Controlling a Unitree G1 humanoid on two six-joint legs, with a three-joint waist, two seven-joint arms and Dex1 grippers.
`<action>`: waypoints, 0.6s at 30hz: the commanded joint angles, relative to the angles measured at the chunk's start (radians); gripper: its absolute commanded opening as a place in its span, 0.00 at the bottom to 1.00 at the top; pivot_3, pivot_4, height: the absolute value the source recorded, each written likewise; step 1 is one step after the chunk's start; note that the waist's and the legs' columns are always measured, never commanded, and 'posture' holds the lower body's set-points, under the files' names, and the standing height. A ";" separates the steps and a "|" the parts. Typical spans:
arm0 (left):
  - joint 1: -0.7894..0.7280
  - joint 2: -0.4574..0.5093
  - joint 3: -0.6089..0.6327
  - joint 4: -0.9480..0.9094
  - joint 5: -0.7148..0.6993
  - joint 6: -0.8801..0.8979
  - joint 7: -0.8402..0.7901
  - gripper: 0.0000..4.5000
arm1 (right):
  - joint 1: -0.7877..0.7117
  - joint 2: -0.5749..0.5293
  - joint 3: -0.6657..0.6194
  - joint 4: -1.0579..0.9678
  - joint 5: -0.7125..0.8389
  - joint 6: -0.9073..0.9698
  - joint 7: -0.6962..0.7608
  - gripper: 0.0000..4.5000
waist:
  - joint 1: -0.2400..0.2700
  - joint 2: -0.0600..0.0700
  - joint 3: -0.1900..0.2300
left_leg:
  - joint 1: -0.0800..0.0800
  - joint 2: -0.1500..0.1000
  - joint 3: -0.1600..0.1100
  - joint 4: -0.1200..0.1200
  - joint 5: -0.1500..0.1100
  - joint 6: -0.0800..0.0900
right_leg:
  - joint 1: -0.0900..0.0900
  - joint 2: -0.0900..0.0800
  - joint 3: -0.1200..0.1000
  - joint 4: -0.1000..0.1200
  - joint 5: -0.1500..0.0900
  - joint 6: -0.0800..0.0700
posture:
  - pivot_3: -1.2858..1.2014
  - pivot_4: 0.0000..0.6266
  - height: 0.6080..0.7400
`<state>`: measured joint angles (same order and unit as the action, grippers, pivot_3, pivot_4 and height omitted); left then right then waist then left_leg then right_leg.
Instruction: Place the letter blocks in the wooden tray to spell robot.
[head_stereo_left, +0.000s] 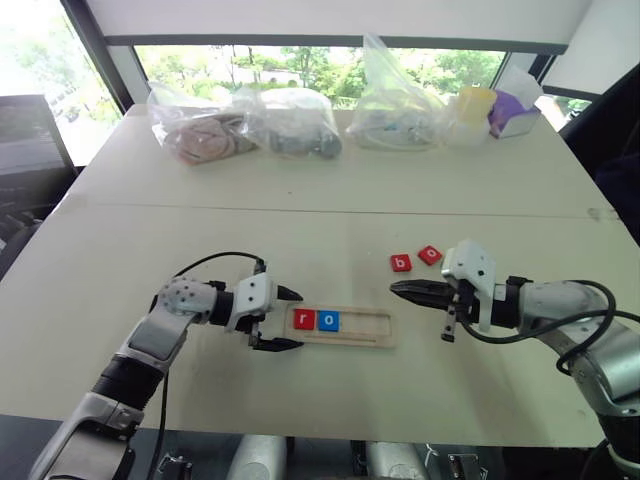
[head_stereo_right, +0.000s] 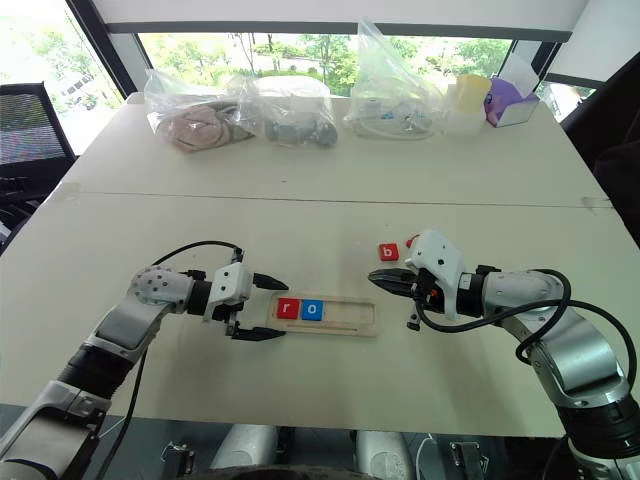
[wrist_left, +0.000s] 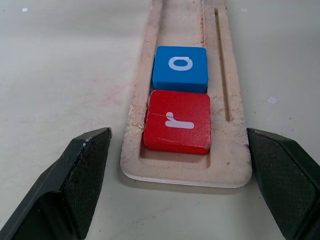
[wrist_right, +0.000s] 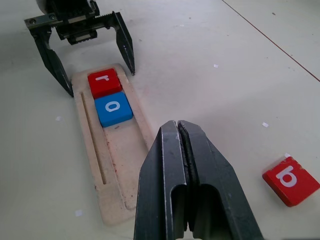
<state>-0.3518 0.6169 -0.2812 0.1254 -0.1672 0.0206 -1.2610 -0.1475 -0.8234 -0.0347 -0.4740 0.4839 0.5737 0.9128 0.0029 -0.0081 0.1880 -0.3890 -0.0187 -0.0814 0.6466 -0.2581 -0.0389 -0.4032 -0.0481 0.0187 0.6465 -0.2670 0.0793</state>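
Left eye view: the left tool has its fingers apart, straddling the near end of the wooden tray on the counter. The right tool, fingers together, hovers just off the tray's other end; a red b block and a second red block lie just beyond it.

Left wrist view: a red r block sits in the slot end between the fingers, a blue o block touching it beyond.

Right wrist view: the closed tool points over the tray's empty end.
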 joint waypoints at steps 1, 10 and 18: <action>0.071 0.085 0.019 -0.008 0.016 0.042 -0.021 0.99 | -0.026 0.005 0.004 0.006 -0.007 -0.026 0.009 0.00 | -0.014 0.000 0.000 | 0.000 0.001 0.000 -0.001 0.000 0.000 | 0.000 0.000 0.000 0.000 0.000 0.000 | 0.52 0.24 1.00; 0.305 0.249 0.216 -0.219 -0.122 0.137 0.017 0.99 | -0.085 0.049 0.041 0.085 -0.067 -0.041 -0.041 0.00 | -0.033 0.000 0.000 | 0.002 0.009 0.001 -0.004 0.000 0.000 | -0.002 0.006 0.001 0.001 0.001 -0.005 | 0.52 0.24 1.00; 0.347 0.229 0.415 -0.439 -0.308 0.353 0.171 1.00 | -0.145 0.126 0.080 0.123 -0.127 0.048 -0.164 0.52 | -0.012 -0.001 0.002 | -0.002 0.009 0.002 -0.001 0.000 0.000 | -0.004 0.004 0.000 0.001 0.002 -0.006 | 0.52 0.24 1.00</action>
<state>0.0033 0.8504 0.0780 -0.2576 -0.4236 0.3331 -1.1224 -0.2787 -0.7078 0.0542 -0.3312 0.3631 0.6027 0.7771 -0.0096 -0.0086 0.1895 -0.3910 -0.0096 -0.0792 0.6460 -0.2584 -0.0386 -0.4075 -0.0443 0.0189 0.6468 -0.2654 0.0734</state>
